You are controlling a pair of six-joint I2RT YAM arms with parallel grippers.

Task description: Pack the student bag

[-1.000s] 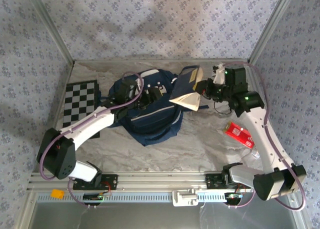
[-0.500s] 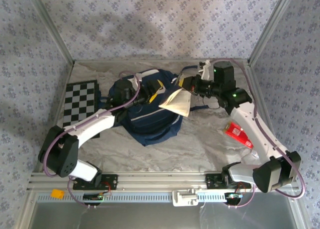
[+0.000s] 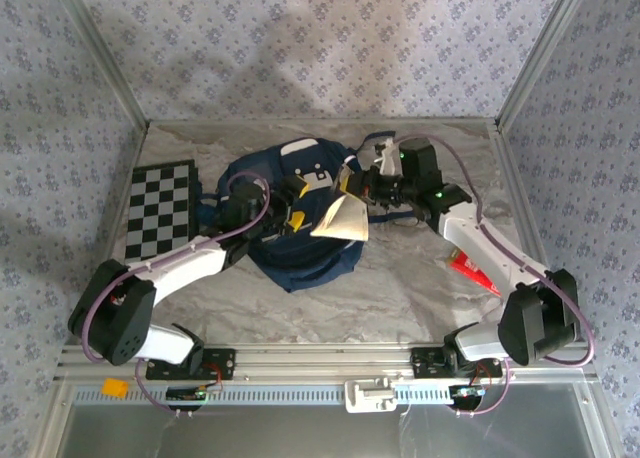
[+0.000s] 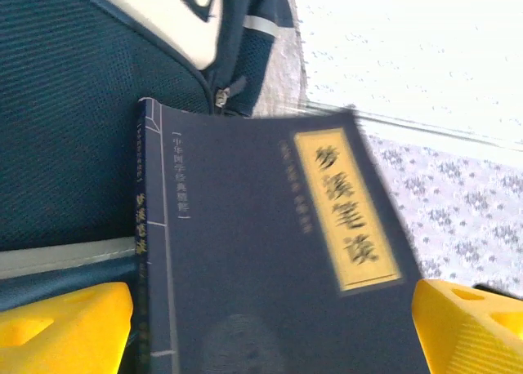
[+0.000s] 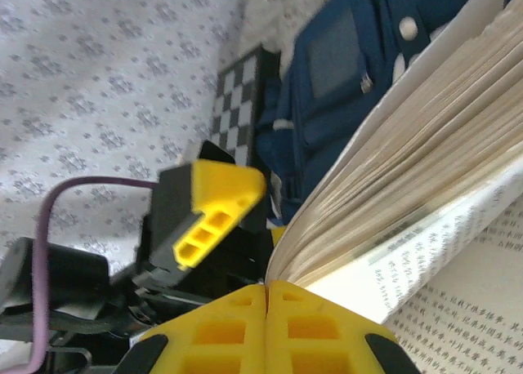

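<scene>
Lying mid-scene, nearest of the lot: student bag [image 3: 300,258], book [image 3: 340,218] not yet inside. Just beyond, spread wider than a second ago and gripping nothing: left gripper [image 3: 290,203]. Swung leftward meanwhile, clamped shut on the open book now hanging over the bag's far right: right gripper [image 3: 368,186]. Looks close to insertion.

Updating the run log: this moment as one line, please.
right pincer: shut on book, held open over student bag | left pincer: open, facing the book's cover | book: not yet inside
</scene>
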